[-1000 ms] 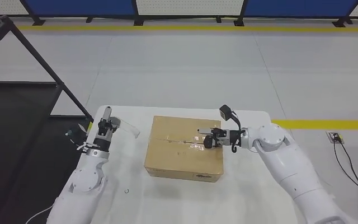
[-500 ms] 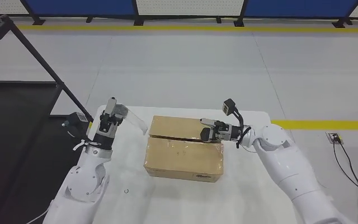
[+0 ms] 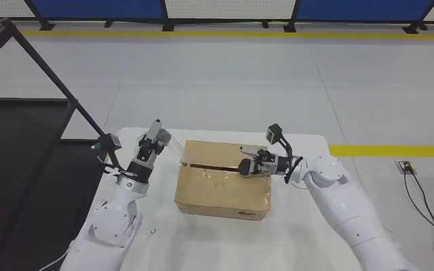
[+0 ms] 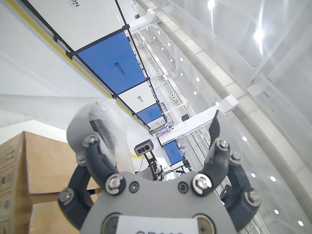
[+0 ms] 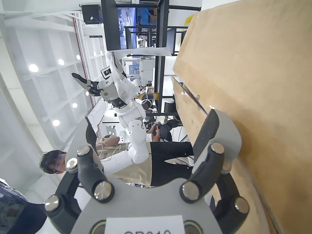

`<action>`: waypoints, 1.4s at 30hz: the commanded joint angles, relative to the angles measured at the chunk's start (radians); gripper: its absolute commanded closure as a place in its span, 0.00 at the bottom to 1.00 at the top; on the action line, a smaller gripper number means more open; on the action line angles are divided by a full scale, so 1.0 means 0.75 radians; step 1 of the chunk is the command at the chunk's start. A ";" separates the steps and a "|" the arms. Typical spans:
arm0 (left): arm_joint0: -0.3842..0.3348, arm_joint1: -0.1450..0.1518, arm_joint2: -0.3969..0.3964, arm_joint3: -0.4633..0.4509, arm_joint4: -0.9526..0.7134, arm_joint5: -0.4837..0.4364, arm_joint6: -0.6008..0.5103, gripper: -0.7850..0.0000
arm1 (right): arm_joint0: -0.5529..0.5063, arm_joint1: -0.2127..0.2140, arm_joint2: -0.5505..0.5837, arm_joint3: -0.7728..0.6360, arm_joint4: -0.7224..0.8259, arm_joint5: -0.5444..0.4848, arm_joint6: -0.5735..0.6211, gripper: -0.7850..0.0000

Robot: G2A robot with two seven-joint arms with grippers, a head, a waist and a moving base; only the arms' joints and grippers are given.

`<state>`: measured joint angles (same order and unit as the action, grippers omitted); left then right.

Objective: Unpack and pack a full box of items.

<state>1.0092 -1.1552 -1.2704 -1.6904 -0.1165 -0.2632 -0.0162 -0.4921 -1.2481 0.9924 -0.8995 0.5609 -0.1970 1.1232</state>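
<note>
Top view: the cardboard box is seen in the middle of the white tabletop, with the right gripper laid at its far flap, jaws released. The left gripper is held raised beside the box's far left corner, jaws likewise released, with a clear tape strip stuck to one finger.

A white bench with rounded corners carries a brown cardboard box, which stands about mid-bench, turned slightly out of line with the bench's edges. A dark slit runs across the box's top, toward its far side. A small dark ring lies on the bare surface a short way off the box's near left corner.
</note>
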 commanded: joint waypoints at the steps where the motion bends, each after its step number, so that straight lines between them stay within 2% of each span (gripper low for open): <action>1: -0.008 -0.011 0.043 -0.012 0.013 -0.002 0.038 0.00 | -0.003 -0.008 -0.003 0.005 0.055 0.014 0.024 0.00; 5: -0.032 -0.036 0.124 -0.019 0.035 -0.009 0.110 0.00 | 0.001 -0.027 -0.013 0.035 0.151 0.026 0.074 0.00; 7: -0.046 -0.048 0.158 -0.017 0.053 -0.006 0.146 0.00 | 0.012 -0.029 -0.017 0.047 0.071 -0.108 0.021 0.00; 11: -0.080 -0.069 0.210 -0.014 0.082 0.029 0.183 0.00 | -0.034 -0.014 -0.008 -0.011 -0.203 -0.424 -0.197 0.00; 13: -0.096 -0.076 0.224 -0.010 0.101 0.061 0.178 0.00 | -0.066 0.002 0.040 -0.029 -0.241 -0.441 -0.280 0.00; 21: -0.109 -0.079 0.225 -0.007 0.126 0.086 0.167 0.00 | -0.066 0.002 0.040 -0.029 -0.241 -0.441 -0.280 0.00; 23: -0.100 -0.080 0.223 -0.011 0.126 0.097 0.161 0.00 | -0.086 0.003 0.034 -0.076 -0.271 -0.485 -0.283 0.00; 27: -0.096 -0.089 0.228 -0.039 0.136 0.162 0.172 0.00 | -0.120 0.018 0.045 -0.176 -0.552 -0.624 -0.423 0.00; 31: -0.115 -0.107 0.247 -0.045 0.134 0.247 0.210 0.00 | -0.217 0.045 0.104 -0.350 -1.004 -0.830 -0.681 0.00; 32: -0.121 -0.111 0.253 -0.043 0.135 0.284 0.219 0.00 | -0.246 0.053 0.132 -0.390 -1.134 -0.815 -0.755 0.00; 35: -0.135 -0.121 0.265 -0.044 0.137 0.348 0.230 0.00 | -0.246 0.053 0.132 -0.390 -1.134 -0.815 -0.755 0.00; 40: -0.135 -0.121 0.265 -0.044 0.137 0.348 0.230 0.00 | -0.246 0.053 0.132 -0.390 -1.134 -0.815 -0.755 0.00; 42: -0.125 -0.122 0.264 -0.049 0.141 0.348 0.229 0.00 | -0.251 0.056 0.137 -0.399 -1.220 -0.782 -0.772 0.00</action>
<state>0.9106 -1.2460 -1.0720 -1.7252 -0.0125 -0.0025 0.1561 -0.6784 -1.2073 1.0928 -1.1924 -0.2922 -0.8024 0.5580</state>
